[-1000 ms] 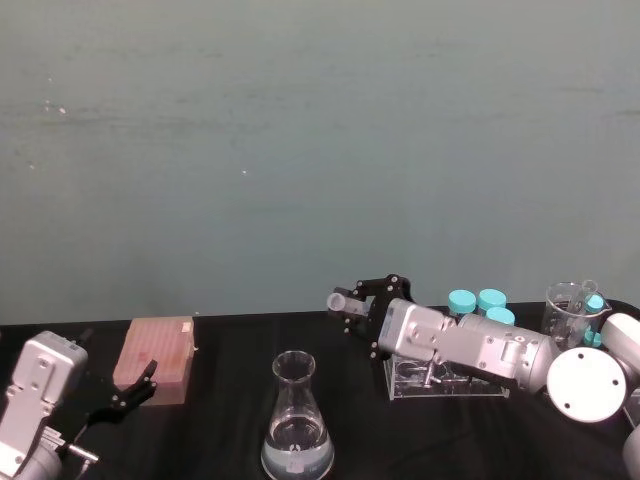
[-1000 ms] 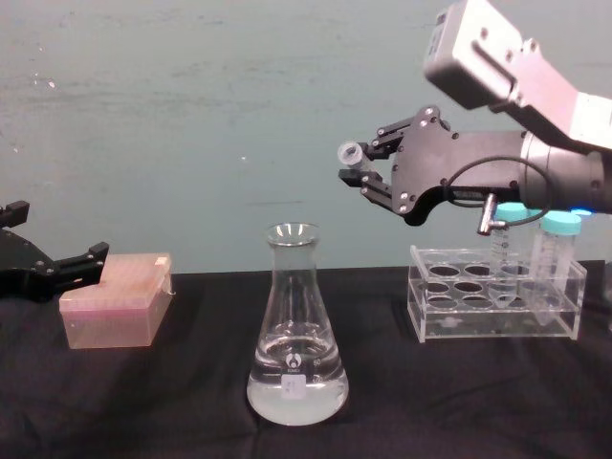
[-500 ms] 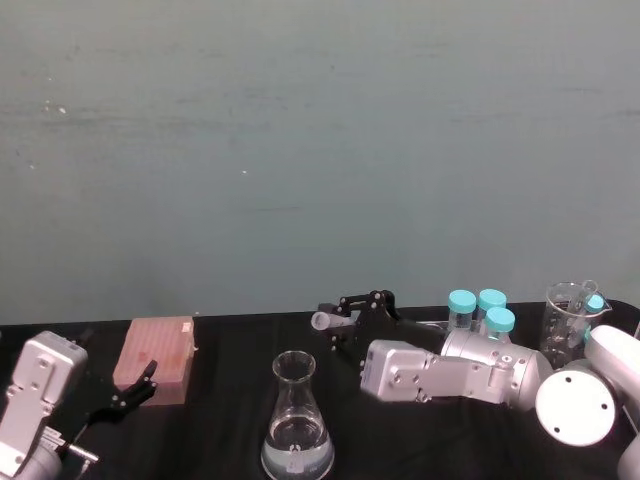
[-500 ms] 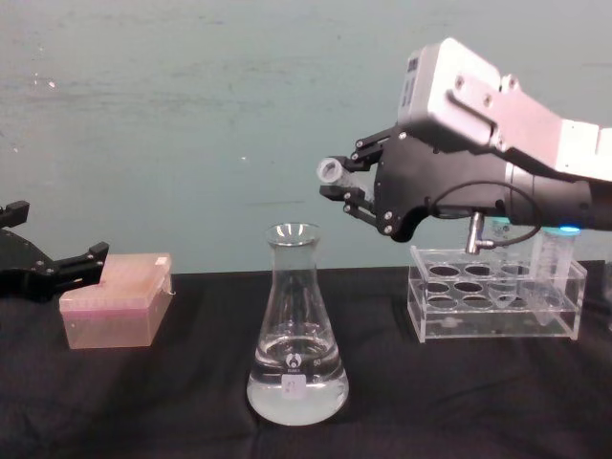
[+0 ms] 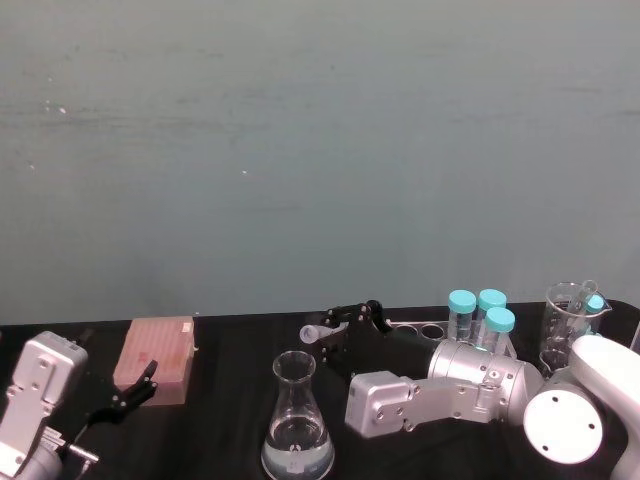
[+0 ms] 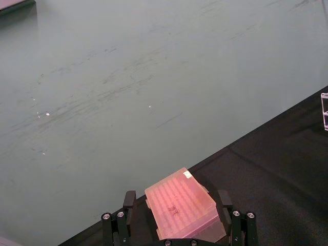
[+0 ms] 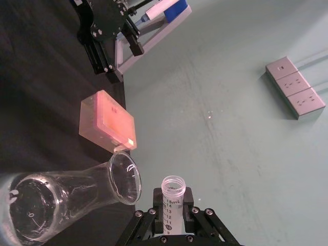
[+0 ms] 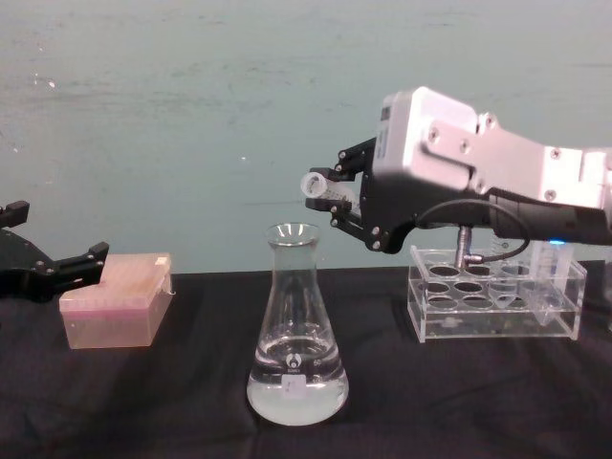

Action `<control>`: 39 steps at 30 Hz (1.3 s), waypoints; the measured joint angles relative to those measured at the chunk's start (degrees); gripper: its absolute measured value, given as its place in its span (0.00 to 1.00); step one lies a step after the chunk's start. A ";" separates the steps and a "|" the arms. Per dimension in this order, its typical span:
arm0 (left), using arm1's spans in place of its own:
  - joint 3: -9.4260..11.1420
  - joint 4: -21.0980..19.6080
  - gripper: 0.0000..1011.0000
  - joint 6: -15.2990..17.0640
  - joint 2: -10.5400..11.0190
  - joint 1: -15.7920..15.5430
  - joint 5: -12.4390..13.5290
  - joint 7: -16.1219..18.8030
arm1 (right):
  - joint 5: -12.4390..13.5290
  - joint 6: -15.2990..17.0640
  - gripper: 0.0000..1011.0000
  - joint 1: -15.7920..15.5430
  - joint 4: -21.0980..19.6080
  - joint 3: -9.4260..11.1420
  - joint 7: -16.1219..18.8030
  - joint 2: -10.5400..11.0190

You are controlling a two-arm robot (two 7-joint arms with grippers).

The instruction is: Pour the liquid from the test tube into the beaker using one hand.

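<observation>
So, closest in: the beaker stands upright on the black table, lower than the R gripper and a bit to its left. Some clear liquid sits in its wide bottom.

Higher up, the R gripper is clamped tight on the test tube, w/ a black finger on each side. The tube lies almost flat. Its open end sticks out past the fingertips toward the robot's left. That end is near the beaker's rim, a bit above it, not touching. Can't tell if any liquid is inside the tube. In the R wrist view the tube's printed marks show, and the beaker's rim is just beside the tube's mouth.

Back along the R arm and below it is a clear rack w/ teal-capped tubes standing in it.

Well off to the R gripper's left lies a pink box. The L gripper hangs close by that box, fingers spread wide, holding nothing.

Farthest back is a plain green wall.
</observation>
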 joint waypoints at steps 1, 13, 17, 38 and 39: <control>0.00 0.00 0.99 0.00 0.00 0.00 0.00 0.00 | 0.00 0.00 0.21 0.00 0.00 0.00 0.00 0.00; 0.00 0.00 0.99 0.00 0.00 0.00 0.00 0.00 | -5.10 1.04 0.21 -0.08 0.24 -1.19 -3.79 -0.37; 0.00 0.00 0.99 0.00 0.00 0.00 0.00 0.00 | -5.95 1.37 0.21 -0.01 0.35 -1.53 -4.21 -0.41; 0.00 0.00 0.99 0.00 0.00 0.00 0.00 0.00 | -10.46 1.53 0.21 0.90 1.91 -3.27 -7.71 -0.46; 0.00 0.00 0.99 0.00 0.00 0.00 0.00 0.00 | -10.61 1.49 0.21 0.95 1.93 -3.32 -7.85 -0.46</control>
